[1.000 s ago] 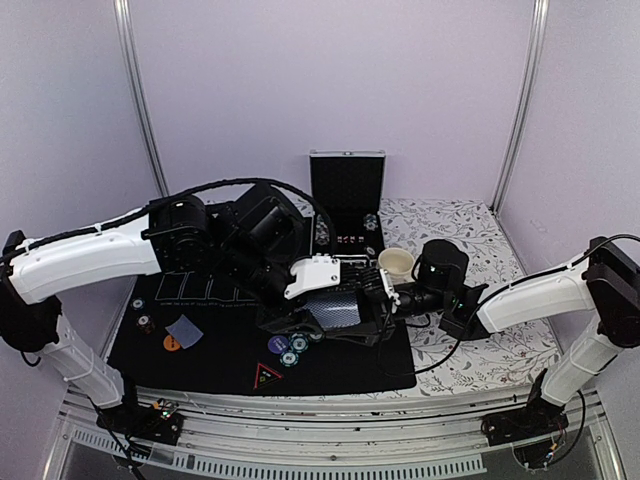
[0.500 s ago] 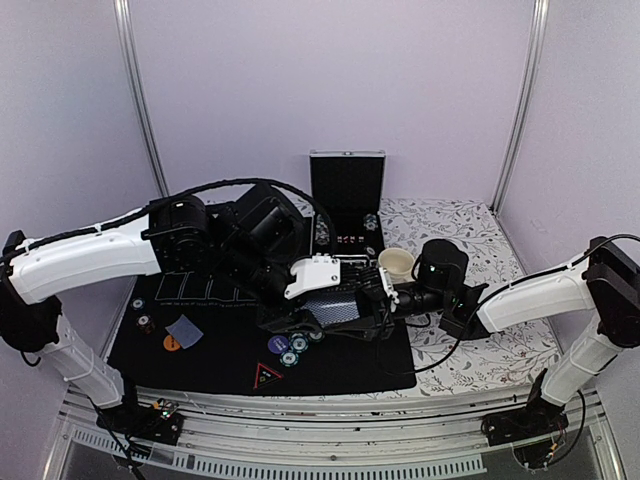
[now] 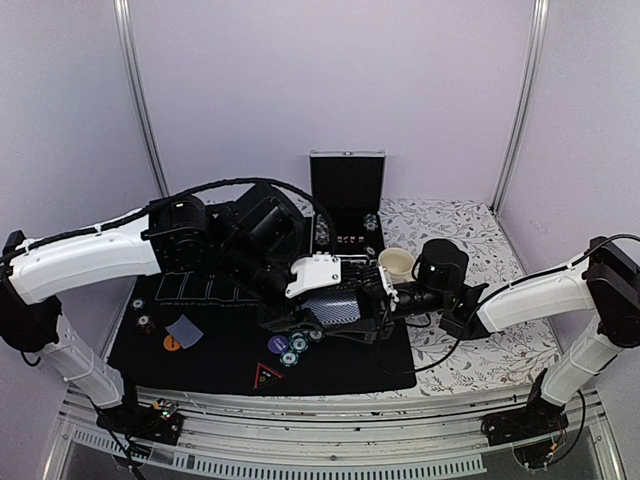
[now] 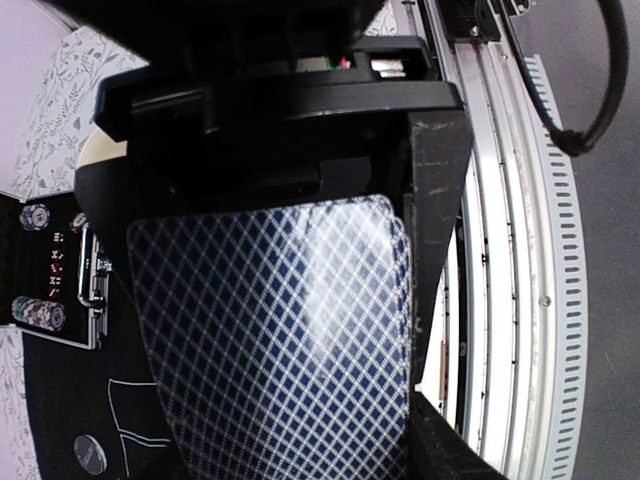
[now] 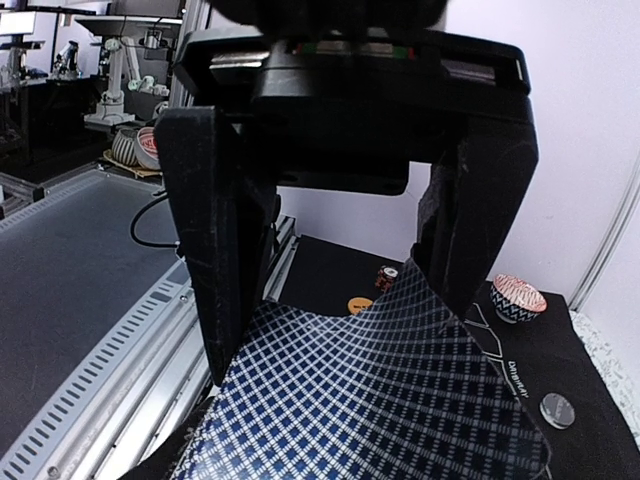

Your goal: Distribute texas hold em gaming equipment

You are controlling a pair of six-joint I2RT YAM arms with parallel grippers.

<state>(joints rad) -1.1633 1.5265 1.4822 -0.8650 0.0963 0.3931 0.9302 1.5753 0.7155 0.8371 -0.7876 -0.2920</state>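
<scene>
The step in hand looks like dealing: one card is to be drawn off the deck of playing cards point(image 4: 280, 340), which hangs above the black mat point(image 3: 220, 365) rather than lying on it; the left pincer point(image 3: 335, 315) holds that deck, patterned backs up, its edge hard against the one finger point(image 4: 436, 250) that shows in the left wrist view.

The right pincer point(image 5: 345, 335) meets the deck head-on from the opposite side; its two fingers point(image 5: 235, 250) stand roughly half apart, one at each side of the cards, and whether they are pinching a card or only straddling the stack I cannot tell.

Nearer the arm bases than the left pincer, on the mat, lie a few poker chips point(image 3: 294, 347) and a purple button point(image 3: 277, 343); well off towards the left arm's side lie a single card point(image 3: 185, 330) and an orange button point(image 3: 171, 343); just beyond the right pincer stands the cream mug point(image 3: 397, 262), with the open case point(image 3: 347, 190) farther back.

The next move, I judge, calls for the right pincer to close on the top card alone and slide it off while the left grips firmly; taking two cards, or tugging the deck loose, is the risk; the card then needs a player's spot on the mat.
</scene>
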